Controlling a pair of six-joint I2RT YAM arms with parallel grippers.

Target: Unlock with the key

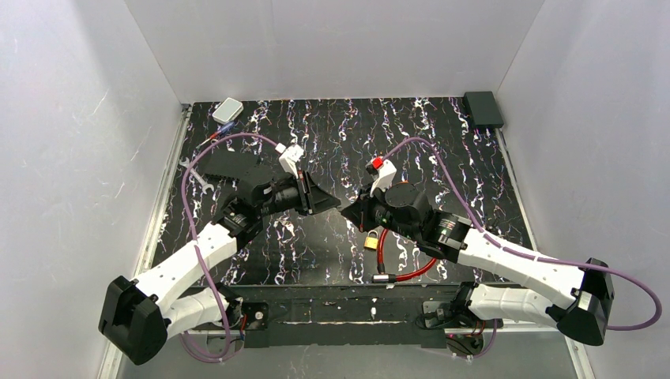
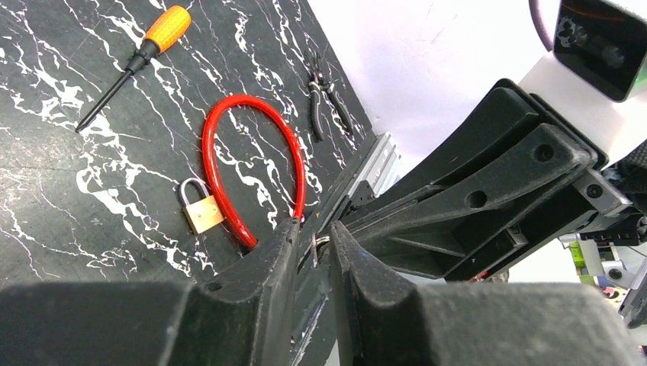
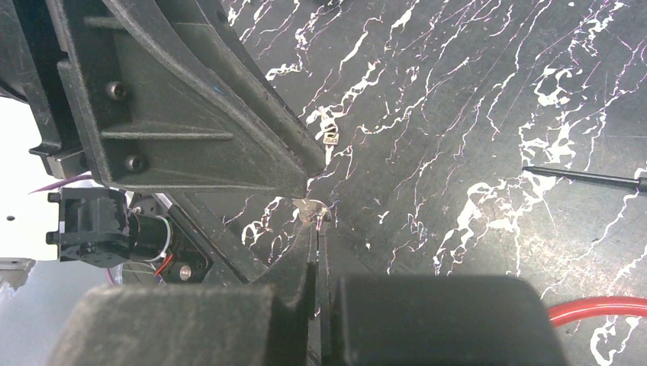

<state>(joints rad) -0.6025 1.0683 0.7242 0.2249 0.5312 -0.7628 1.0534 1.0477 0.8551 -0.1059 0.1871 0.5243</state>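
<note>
Top view: both arms reach inward over the black marbled counter (image 1: 332,134), and the left claw (image 1: 335,206) and right claw (image 1: 348,212) meet tip to tip near its middle. The key is too small to pick out here. A brass padlock (image 1: 370,239) lies just below the meeting point beside a red cable (image 1: 399,268), and a wrench (image 1: 195,174) lies far left. Left wrist: a narrow gap shows between the left claw's jaws, and a small silvery bit of the key (image 2: 321,242) sits in it. Cannot tell if they pinch it or only flank it. The right claw's black body fills the right side. On the counter are the padlock, the cable loop, an orange-handled screwdriver (image 2: 145,49) and pliers (image 2: 324,103), all apart from the claws. Right wrist: the right claw (image 3: 317,229) is clenched, with the key's (image 3: 311,206) silver end poking from its tips, up against the left claw's tip. The screwdriver shaft shows at the right edge.
</note>
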